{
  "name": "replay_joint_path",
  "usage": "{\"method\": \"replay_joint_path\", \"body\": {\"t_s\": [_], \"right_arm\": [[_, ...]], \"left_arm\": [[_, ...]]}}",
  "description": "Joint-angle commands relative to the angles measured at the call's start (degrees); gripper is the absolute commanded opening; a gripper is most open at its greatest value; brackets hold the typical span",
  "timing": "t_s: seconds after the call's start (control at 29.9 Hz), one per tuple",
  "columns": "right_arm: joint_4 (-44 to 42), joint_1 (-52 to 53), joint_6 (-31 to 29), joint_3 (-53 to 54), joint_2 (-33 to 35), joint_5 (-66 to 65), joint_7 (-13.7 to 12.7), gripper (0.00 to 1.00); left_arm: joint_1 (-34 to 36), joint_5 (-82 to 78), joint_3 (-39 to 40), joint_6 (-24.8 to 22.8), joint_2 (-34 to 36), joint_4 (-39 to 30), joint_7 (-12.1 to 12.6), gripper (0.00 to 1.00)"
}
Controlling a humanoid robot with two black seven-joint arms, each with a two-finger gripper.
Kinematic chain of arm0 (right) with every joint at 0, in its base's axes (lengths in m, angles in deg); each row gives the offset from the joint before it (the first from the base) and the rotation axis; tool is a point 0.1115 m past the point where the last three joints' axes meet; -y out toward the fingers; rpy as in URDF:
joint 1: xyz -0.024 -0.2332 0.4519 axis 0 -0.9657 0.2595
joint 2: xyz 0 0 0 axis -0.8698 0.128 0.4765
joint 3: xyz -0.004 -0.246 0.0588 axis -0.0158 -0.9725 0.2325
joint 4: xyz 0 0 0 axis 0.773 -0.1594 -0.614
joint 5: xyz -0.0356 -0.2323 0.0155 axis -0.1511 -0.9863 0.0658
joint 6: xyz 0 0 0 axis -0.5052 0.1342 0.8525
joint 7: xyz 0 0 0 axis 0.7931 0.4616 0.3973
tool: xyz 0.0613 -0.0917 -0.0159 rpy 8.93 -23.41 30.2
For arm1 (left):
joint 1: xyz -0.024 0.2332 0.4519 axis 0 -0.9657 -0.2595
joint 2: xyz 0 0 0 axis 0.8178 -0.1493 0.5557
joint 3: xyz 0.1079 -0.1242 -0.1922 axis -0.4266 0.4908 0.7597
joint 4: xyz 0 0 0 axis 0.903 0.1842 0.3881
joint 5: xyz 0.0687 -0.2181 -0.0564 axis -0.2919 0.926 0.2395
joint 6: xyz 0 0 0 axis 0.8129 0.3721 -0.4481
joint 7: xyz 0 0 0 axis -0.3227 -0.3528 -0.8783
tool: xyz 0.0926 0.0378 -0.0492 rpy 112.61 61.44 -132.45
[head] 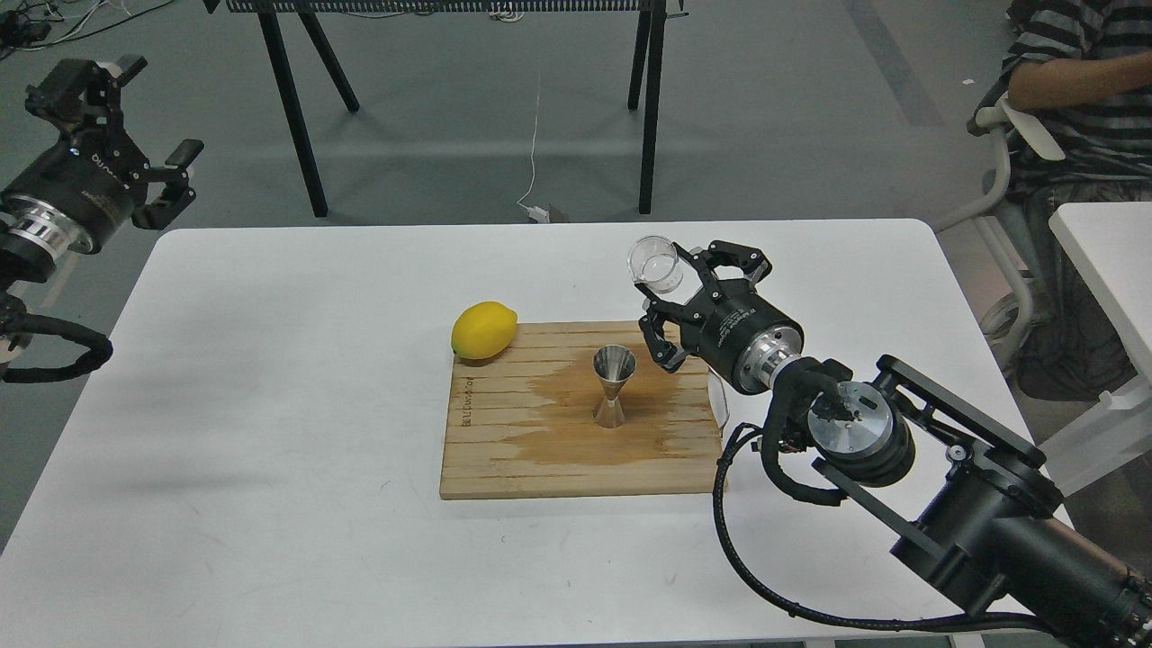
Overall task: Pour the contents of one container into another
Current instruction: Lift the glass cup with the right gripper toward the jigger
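Note:
The clear glass cup [654, 265] is held in the air, about upright, by my right gripper [673, 283], which is shut on it up and to the right of the jigger. The steel hourglass jigger [613, 387] stands upright in the middle of a wooden cutting board [504, 450], inside a dark wet patch. My left gripper [117, 112] hangs open and empty beyond the table's far left corner.
A yellow lemon [483, 330] rests on the board's far left corner. The board lies on a white table [270, 405]. A seated person [1080, 81] and a second white table [1107, 261] are at the right. Black table legs [297, 117] stand behind.

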Motion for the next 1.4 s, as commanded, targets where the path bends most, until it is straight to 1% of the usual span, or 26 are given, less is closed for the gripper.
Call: {"method": "replay_joint_path", "body": {"t_s": [0.0,0.17,0.37,0.74,0.87,1.37], "right_arm": [[0.97,-0.09,-0.09,-0.03,2.06,-0.27,-0.51,0.13],[1.85,-0.08,-0.18,-1.26,3.38,-3.16,-2.18,0.13],[1.94,0.09,-0.18,-4.25,3.74,-9.05,-3.32,0.13],[3.44,0.36,0.17,-7.15,4.00,-16.35,-4.29,0.13],[3.26,0.44,1.22,-7.85,4.09,-18.72,-4.47,0.13],[3.35,1.58,2.37,-8.90,4.97,-20.31,-5.26,0.13]], "left_arm": [[-0.01,0.00,0.00,0.00,0.03,-0.05,0.00,0.99],[-0.01,0.00,0.00,0.00,0.03,-0.05,0.00,0.99],[-0.01,0.00,0.00,0.00,0.11,-0.05,0.00,0.99],[-0.01,0.00,0.00,0.09,0.11,-0.05,0.00,0.99],[-0.01,0.00,0.09,0.09,0.11,-0.05,0.00,0.99],[0.07,0.00,0.00,0.09,0.03,-0.05,0.00,0.99]]}}
